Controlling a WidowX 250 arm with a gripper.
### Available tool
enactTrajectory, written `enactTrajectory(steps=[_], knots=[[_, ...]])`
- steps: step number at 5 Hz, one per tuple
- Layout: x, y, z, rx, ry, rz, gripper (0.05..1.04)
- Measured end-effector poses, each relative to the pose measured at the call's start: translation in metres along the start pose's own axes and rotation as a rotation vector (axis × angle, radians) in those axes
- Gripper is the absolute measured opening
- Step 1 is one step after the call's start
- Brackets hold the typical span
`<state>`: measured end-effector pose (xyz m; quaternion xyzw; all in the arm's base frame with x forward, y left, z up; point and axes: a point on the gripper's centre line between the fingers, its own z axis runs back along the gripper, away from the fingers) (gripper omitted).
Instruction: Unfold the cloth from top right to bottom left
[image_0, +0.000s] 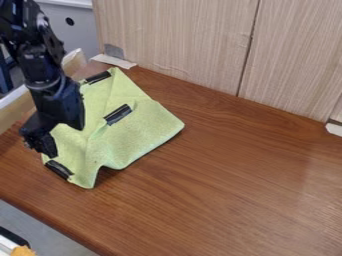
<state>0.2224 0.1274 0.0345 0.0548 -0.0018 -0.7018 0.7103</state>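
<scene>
My black gripper (41, 146) hangs at the left of the camera view, low over the lower left part of the green cloth (140, 132). The cloth lies rumpled on the brown table, with a raised fold running through its middle and a wavy lower edge. Black strips mark it near the top corner, at the middle and at the lower left corner, the last just below the gripper. The arm covers part of the cloth's left side. Whether the gripper holds any cloth cannot be made out.
The wooden table (234, 185) reaches right and forward from the cloth. A light wood-grain panel (180, 40) stands along the back. A pale wooden rail (17, 112) runs behind the arm at the left. The table's front edge slants across the lower left.
</scene>
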Motion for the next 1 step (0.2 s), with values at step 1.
enactTrajectory(steps=[1], knots=[[0.0028,0.0011,0.0084,0.016,0.006,-0.015,1.0]])
